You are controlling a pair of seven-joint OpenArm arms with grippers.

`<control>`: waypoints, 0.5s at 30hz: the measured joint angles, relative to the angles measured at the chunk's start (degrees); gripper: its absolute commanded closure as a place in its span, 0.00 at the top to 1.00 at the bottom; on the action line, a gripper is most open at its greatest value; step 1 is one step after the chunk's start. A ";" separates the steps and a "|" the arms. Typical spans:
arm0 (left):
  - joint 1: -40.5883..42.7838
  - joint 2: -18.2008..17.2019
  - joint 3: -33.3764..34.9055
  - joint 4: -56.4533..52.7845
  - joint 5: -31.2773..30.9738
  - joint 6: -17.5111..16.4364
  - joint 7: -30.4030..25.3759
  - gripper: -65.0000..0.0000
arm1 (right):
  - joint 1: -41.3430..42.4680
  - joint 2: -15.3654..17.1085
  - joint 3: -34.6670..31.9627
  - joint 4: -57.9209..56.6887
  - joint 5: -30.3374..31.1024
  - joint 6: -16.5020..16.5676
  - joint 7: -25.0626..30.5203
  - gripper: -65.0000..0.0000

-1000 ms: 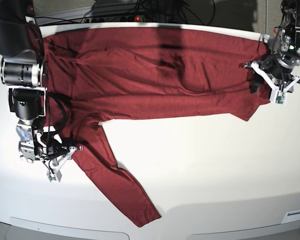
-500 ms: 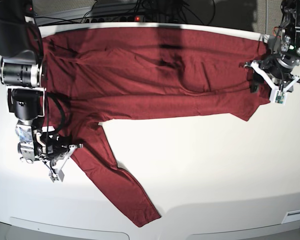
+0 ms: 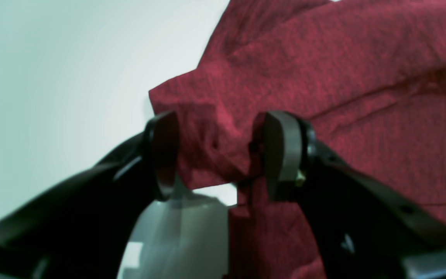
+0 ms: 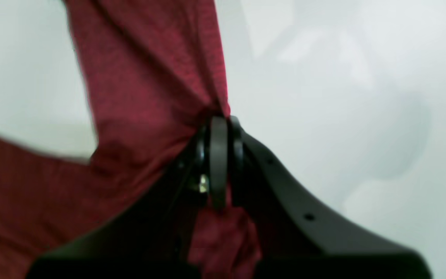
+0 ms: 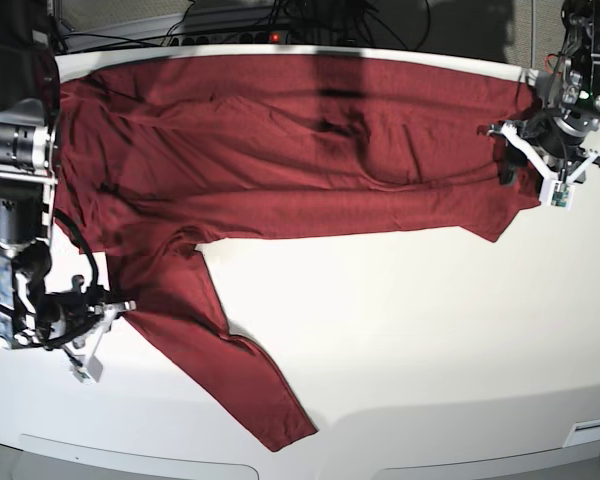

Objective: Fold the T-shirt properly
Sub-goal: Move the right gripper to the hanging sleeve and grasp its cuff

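Note:
The dark red T-shirt [image 5: 300,150] lies spread across the back of the white table [image 5: 430,330], with one long sleeve [image 5: 230,370] trailing toward the front. At the base view's left, my right gripper [image 5: 115,306] is shut on the shirt's edge near that sleeve's root. The right wrist view shows its jaws [image 4: 219,162] pressed together on bunched fabric [image 4: 141,77]. At the far right, my left gripper [image 5: 525,165] stands open over the shirt's corner. In the left wrist view a fold of cloth [image 3: 215,147] sits between its spread pads [image 3: 281,155].
Cables and a power strip [image 5: 240,38] run behind the table's back edge. The table's rounded front edge [image 5: 310,460] lies just beyond the sleeve's end. The right arm's black body [image 5: 15,150] stands over the shirt's left end.
My right gripper has shut on the shirt's edge and moved left in the base view, dragging the shirt's left side and sleeve with it. The left gripper has not moved.

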 measured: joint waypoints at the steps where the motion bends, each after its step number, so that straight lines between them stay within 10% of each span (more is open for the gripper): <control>1: 0.02 0.00 0.00 0.00 0.00 0.00 -0.02 0.52 | -0.87 0.37 0.00 2.03 1.25 0.02 -1.66 0.00; 15: -0.13 -0.02 -0.02 0.00 -0.09 0.00 0.02 0.52 | -21.20 10.01 1.64 35.19 20.70 0.02 -10.58 0.00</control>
